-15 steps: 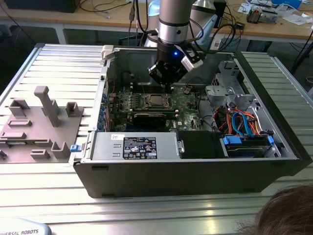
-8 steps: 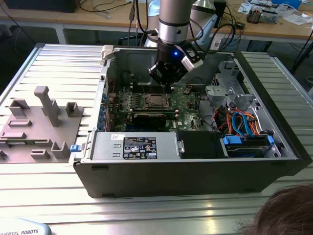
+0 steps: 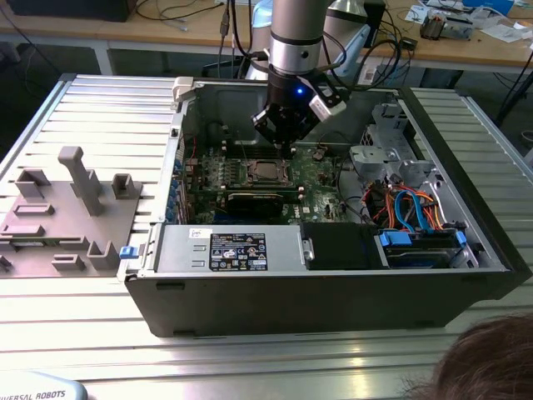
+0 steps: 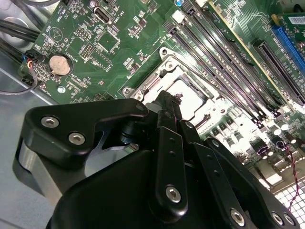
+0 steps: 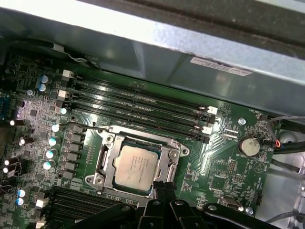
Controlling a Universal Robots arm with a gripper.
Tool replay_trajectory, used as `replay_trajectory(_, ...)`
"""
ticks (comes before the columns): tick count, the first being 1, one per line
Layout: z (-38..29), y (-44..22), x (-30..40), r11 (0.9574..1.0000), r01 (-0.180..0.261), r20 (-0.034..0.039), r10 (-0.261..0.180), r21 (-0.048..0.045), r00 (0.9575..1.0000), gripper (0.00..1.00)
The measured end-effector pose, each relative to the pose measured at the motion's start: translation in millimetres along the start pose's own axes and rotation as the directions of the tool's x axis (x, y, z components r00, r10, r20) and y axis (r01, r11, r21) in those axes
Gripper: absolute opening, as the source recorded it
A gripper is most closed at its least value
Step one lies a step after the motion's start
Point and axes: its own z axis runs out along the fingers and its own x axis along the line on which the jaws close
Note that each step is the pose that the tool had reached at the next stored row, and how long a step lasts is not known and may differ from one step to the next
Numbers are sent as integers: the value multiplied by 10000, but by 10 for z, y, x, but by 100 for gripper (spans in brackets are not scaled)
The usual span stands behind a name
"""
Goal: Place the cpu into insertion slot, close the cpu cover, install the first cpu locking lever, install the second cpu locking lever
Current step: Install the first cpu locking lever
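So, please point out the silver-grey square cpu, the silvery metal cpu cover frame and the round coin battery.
silver-grey square cpu (image 5: 137, 164), first wrist view, middle of its top.
silvery metal cpu cover frame (image 5: 167, 164), first wrist view, side bar.
round coin battery (image 5: 249, 146), first wrist view, its face.

Robotics laboratory or workshop: an opened desktop computer case (image 3: 333, 275) lies on a slotted aluminium table (image 3: 250, 354), a grey fixture plate (image 3: 67, 217) with moulded holders near that table's edge at the exterior view's left, and wooden benches (image 3: 191, 33) strewn with cables (image 3: 179, 12) stand behind.
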Motion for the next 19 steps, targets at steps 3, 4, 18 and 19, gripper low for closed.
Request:
replay_trajectory(3,0,0,0,10000,34,2,-34,-1,10000,11)
replay_trajectory(4,0,0,0,10000,46,3,-46,0,10000,11)
replay_trajectory(18,0,0,0,9997,264,14,-264,-2,9997,11)
replay_trajectory(19,0,0,0,9996,275,15,-275,-2,9996,11)
